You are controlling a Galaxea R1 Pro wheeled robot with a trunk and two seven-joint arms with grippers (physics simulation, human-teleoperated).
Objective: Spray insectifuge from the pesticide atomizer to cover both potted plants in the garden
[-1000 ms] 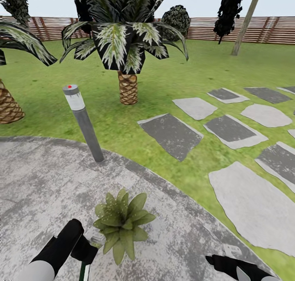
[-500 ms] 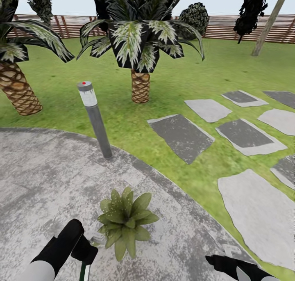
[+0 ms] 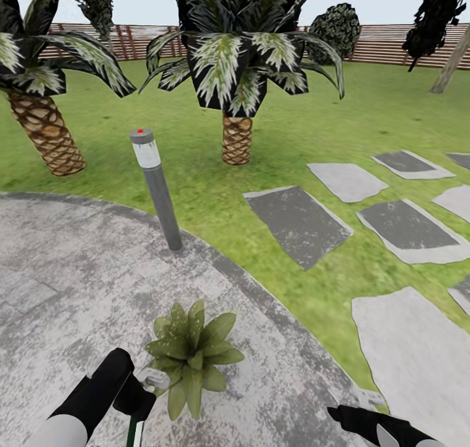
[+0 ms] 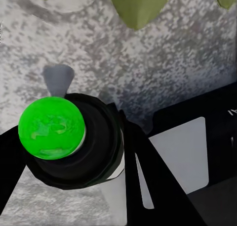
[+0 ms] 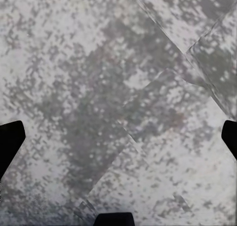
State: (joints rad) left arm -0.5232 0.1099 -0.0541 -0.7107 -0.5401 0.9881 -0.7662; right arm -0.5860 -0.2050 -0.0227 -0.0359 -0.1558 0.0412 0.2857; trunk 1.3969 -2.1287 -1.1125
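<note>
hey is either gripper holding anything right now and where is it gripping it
The left gripper is shut on the pesticide atomizer, its jaws around the dark body below the bright green top. The right gripper holds nothing; its jaws stand open over the stone patio.

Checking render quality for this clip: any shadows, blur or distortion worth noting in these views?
Head view: flat, even light, the lamp post casts no shadow and leans. Left wrist view: the green-topped bottle looms close and soft-edged. Right wrist view: patio texture looks blotchy.
</note>
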